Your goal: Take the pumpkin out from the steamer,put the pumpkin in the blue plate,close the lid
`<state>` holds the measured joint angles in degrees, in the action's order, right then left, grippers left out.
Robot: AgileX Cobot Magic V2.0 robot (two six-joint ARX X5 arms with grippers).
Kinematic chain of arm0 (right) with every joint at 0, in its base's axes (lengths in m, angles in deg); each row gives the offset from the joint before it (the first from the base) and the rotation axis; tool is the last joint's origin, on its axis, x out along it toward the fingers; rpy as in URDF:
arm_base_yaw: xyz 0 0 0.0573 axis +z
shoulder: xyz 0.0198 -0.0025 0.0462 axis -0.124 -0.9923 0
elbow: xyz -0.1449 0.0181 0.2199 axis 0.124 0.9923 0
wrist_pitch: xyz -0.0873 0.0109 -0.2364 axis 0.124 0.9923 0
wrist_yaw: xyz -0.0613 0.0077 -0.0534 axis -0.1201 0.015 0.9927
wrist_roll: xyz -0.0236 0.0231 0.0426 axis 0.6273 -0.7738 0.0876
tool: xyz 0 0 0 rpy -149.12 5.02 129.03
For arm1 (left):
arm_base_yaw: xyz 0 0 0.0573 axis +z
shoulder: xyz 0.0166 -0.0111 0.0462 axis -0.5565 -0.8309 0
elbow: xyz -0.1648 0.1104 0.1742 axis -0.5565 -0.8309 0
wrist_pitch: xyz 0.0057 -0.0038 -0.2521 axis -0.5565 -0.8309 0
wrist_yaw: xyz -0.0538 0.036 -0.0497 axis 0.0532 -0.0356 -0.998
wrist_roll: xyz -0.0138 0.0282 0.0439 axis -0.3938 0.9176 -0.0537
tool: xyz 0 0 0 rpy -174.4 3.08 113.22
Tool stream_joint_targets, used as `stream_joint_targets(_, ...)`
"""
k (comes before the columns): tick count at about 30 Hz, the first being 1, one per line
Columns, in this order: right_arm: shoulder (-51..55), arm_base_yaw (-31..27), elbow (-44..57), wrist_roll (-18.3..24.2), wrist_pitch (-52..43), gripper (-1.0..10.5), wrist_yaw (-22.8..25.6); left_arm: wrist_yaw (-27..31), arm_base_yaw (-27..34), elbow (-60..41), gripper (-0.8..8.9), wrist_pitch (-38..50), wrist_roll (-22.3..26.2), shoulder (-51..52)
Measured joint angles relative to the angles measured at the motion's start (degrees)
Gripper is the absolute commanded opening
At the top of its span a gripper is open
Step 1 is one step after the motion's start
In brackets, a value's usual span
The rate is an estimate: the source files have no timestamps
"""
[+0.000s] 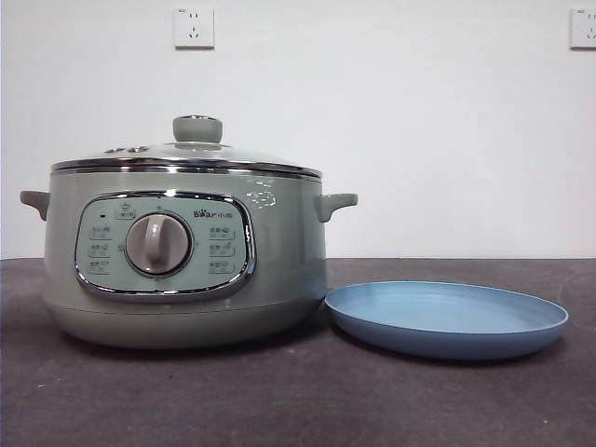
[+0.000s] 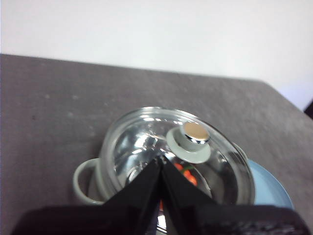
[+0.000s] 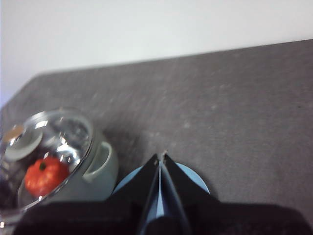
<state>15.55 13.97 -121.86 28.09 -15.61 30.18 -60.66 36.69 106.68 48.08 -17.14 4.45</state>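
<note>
- We see the left end effector (image 2: 162, 159) clenched, empty, above the glass-domed lid (image 2: 176, 161).
- Right end effector (image 3: 161, 157) clenched, empty, over the matte blue plate (image 3: 195, 181).
- Beside the plate, the round steamer (image 1: 186, 270) holds the ribbed pumpkin (image 3: 45, 175).

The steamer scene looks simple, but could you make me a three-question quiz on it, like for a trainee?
1. True or false: the lid sits on the steamer.
2. Where is the pumpkin? A) on the blue plate B) inside the steamer, under the glass C) on the table
3. Fill in: both the left claw and the right claw have their jaws ____.

Key: 1 true; 2 B; 3 shut, holding nothing.
</note>
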Motion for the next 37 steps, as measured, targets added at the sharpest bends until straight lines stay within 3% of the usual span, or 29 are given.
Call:
stream_joint_targets(3,-4.0,0.0,-4.1,3.1,2.2,0.3,-1.6,-1.9,0.0,4.4,0.03,-3.1,2.5,-4.0)
stream_joint_targets(4,-5.1,0.0,-5.2,3.8,2.7,1.0,-1.9,-2.3,0.0,5.7,0.15,-3.9,3.3,-5.4)
stream_joint_targets(7,-7.5,0.0,-7.3,4.7,3.2,3.4,-3.0,-2.5,-0.1,8.1,2.42,-5.4,4.7,-8.0)
stream_joint_targets(9,-8.7,0.0,-8.1,4.9,3.4,4.4,-3.0,-2.4,-0.8,9.3,3.85,-5.7,5.2,-9.2)
stream_joint_targets(22,-10.6,0.1,-8.2,4.8,3.7,4.4,-3.1,-1.0,-9.7,15.9,3.86,-5.5,5.5,-20.0)
stream_joint_targets(29,-10.6,1.3,-8.2,4.8,3.7,4.4,-3.1,5.8,-18.8,23.7,3.85,-6.2,6.6,-30.5)
stream_joint_targets(37,-10.6,2.2,-8.2,4.4,3.8,4.4,-3.1,17.3,-27.0,28.0,3.84,-6.1,9.2,-41.0)
